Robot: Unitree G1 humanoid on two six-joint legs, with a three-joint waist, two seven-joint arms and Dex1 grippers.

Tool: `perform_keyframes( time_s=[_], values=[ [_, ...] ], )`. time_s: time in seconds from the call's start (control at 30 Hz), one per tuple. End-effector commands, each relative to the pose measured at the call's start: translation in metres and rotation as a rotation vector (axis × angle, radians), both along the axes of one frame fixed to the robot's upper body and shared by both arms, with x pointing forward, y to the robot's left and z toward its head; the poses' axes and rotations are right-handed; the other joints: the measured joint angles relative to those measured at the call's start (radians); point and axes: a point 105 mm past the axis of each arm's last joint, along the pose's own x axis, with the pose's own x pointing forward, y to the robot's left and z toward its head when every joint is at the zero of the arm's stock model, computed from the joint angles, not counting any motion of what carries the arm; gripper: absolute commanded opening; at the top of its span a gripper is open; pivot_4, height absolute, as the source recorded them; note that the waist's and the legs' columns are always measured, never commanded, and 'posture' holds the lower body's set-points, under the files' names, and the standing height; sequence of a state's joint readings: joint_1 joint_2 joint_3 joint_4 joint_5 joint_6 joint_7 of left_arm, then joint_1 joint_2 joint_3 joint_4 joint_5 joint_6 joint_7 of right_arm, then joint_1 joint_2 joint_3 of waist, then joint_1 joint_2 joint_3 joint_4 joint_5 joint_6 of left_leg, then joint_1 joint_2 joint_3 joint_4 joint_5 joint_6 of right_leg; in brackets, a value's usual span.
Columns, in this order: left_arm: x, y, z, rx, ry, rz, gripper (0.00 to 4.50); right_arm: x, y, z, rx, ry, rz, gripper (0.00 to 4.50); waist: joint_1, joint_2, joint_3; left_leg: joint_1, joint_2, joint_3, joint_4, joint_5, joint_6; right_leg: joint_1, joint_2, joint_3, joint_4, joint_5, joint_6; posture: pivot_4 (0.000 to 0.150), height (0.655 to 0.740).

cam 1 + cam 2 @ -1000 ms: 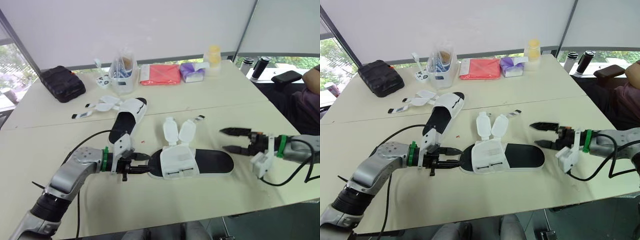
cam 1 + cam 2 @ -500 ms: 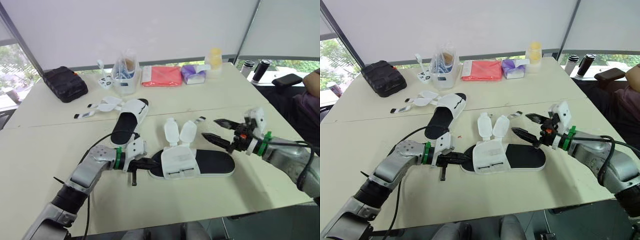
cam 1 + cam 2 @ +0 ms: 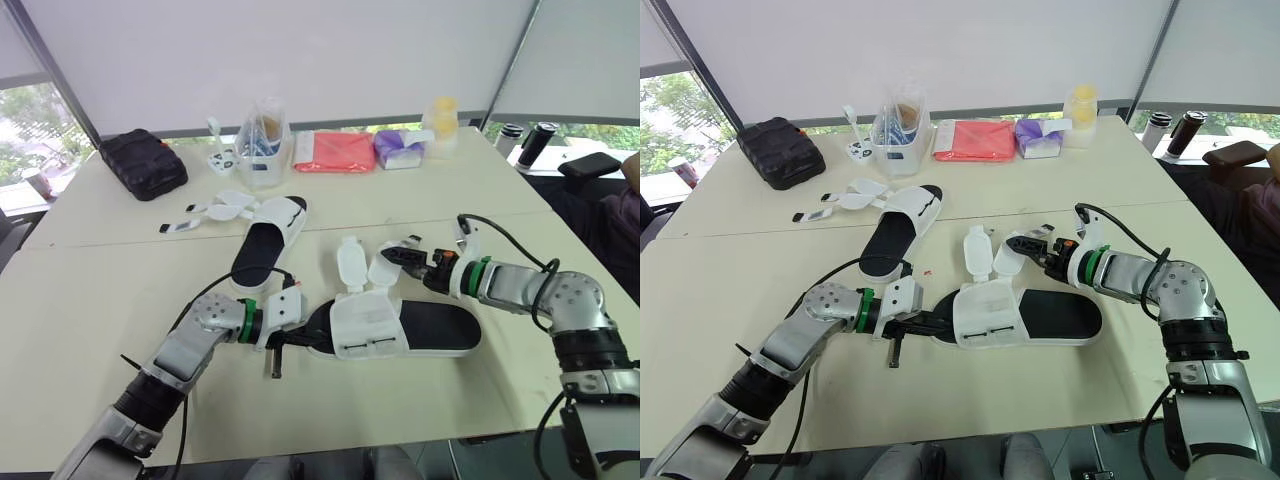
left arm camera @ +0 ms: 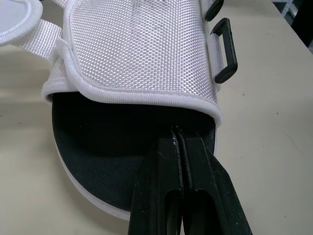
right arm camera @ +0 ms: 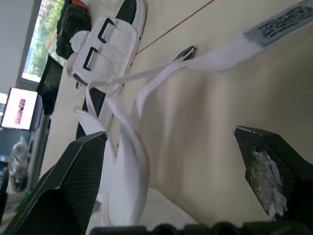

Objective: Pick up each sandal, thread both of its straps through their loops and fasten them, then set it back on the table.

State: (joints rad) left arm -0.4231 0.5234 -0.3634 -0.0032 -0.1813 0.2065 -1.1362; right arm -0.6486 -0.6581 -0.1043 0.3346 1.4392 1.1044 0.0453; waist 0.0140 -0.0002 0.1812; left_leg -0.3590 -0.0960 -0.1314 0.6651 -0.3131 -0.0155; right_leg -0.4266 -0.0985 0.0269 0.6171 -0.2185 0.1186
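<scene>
The near sandal (image 3: 430,330), a black-soled slide with a white woven fabric upper, lies flat on the cream tabletop (image 3: 90,300) between my two arms. Its two rounded white strap flaps (image 3: 350,268) are thrown open toward the far side, unthreaded. My left end effector (image 3: 300,338) has its fingers pressed together, the tips lying on the footbed at the toe end just under the upper's edge and pinching nothing I can make out. My right end effector (image 5: 168,137) is spread wide just beside the nearer flap, with the thin white webbing strap (image 5: 220,54) lying slack on the tabletop ahead of it. I judge the sandal light with a fairly stiff sole, so it may skate when nudged; I'd pin or lift it by the sole edge. The flaps and webbing look limp, so I'd pinch a strap close to its tip to steer it into the rigid black plastic loops (image 4: 231,49).
</scene>
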Motion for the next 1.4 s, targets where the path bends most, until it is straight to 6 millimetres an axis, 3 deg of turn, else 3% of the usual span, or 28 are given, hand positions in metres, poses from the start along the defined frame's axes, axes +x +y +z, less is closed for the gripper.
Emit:
perform_keyframes(
  time_s=[0.03,0.13,0.4,0.5,0.7,0.83,1.0,1.07,1.13,1.17,1.23,1.3,1.4],
  values=[
    [-0.003,-0.001,-0.01,0.029,0.015,0.004,0.04,0.013,0.009,0.021,0.114,-0.026,-0.022,4.5,-0.003,0.0,0.0,0.0,0.0,0.0,0.0,0.0,0.0,0.0,0.0,0.0,0.0,0.0,0.0,0.15,0.74],
    [-0.003,-0.002,-0.009,0.022,0.013,0.008,0.04,0.036,0.008,0.016,0.202,0.03,-0.138,4.5,-0.003,0.001,-0.001,0.001,0.0,0.0,0.0,0.0,0.0,0.0,0.001,0.0,0.0,0.0,0.0,0.15,0.74],
    [-0.003,-0.003,-0.009,0.013,0.007,0.02,0.04,0.066,-0.007,0.005,0.253,0.065,-0.298,4.5,-0.004,0.001,-0.001,0.0,-0.002,0.0,0.0,0.0,0.0,0.0,0.0,0.0,0.0,0.001,0.0,0.15,0.74],
    [-0.004,-0.003,-0.009,0.01,0.009,0.026,0.0,0.071,-0.012,0.003,0.236,0.059,-0.324,3.19,-0.006,0.001,-0.001,0.0,-0.001,0.0,0.0,0.0,0.0,0.0,0.0,0.0,0.0,0.001,0.0,0.15,0.74],
    [-0.005,-0.006,-0.008,0.0,0.008,0.026,0.0,0.075,-0.012,-0.001,0.228,0.055,-0.331,0.05,-0.007,0.001,-0.001,0.0,-0.001,0.0,0.0,0.0,0.0,0.0,0.0,0.0,0.0,0.001,0.0,0.15,0.74],
    [-0.005,-0.006,-0.009,-0.001,0.008,0.027,0.0,0.074,-0.012,0.001,0.208,0.034,-0.31,0.05,-0.008,0.001,-0.001,0.0,-0.001,0.0,0.0,0.0,0.0,0.0,0.0,0.0,0.0,0.001,0.0,0.15,0.74],
    [-0.005,-0.005,-0.009,-0.003,0.01,0.024,0.0,0.068,-0.001,0.037,0.028,-0.303,-0.144,0.05,-0.013,0.002,-0.001,0.0,-0.001,0.0,0.0,0.0,0.0,-0.001,0.0,0.0,0.0,0.001,0.001,0.15,0.74],
    [-0.003,-0.005,-0.009,0.001,0.008,0.024,0.0,0.056,0.009,0.072,-0.056,-0.59,-0.033,0.05,-0.017,0.002,-0.001,0.0,-0.001,0.0,0.0,0.0,0.0,-0.001,0.0,0.0,0.0,0.001,0.001,0.15,0.74],
    [-0.002,-0.004,-0.009,0.003,0.007,0.024,0.0,0.043,0.017,0.088,-0.129,-0.772,0.036,0.05,-0.022,0.002,-0.001,-0.001,-0.001,-0.001,0.0,0.0,0.0,-0.001,0.0,0.0,0.0,0.001,0.001,0.15,0.74],
    [-0.002,-0.003,-0.009,0.004,0.007,0.024,0.0,0.041,0.019,0.09,-0.142,-0.8,0.045,0.05,-0.025,0.002,-0.001,-0.001,-0.001,-0.001,0.0,0.0,0.0,-0.001,0.0,0.0,0.0,0.001,0.001,0.15,0.74],
    [-0.003,-0.002,-0.01,0.006,0.01,0.022,0.0,0.009,0.036,0.099,-0.313,-1.071,0.219,0.05,-0.025,0.002,-0.001,0.0,-0.001,-0.001,0.0,0.0,0.0,-0.001,0.0,0.0,0.0,0.001,0.001,0.15,0.74],
    [-0.003,-0.001,-0.011,0.009,0.014,0.021,0.0,-0.019,0.051,0.091,-0.486,-1.269,0.381,0.05,-0.026,0.002,-0.001,0.0,-0.001,-0.002,-0.001,0.0,-0.001,-0.001,0.0,-0.001,0.0,0.0,0.001,0.15,0.74],
    [-0.004,0.0,-0.012,0.009,0.021,0.021,0.0,-0.042,0.056,0.078,-0.681,-1.495,0.501,0.05,-0.028,0.002,-0.001,0.0,-0.001,-0.001,-0.001,0.003,-0.005,-0.001,0.0,-0.001,0.0,0.0,0.002,0.15,0.74]
  ],
)
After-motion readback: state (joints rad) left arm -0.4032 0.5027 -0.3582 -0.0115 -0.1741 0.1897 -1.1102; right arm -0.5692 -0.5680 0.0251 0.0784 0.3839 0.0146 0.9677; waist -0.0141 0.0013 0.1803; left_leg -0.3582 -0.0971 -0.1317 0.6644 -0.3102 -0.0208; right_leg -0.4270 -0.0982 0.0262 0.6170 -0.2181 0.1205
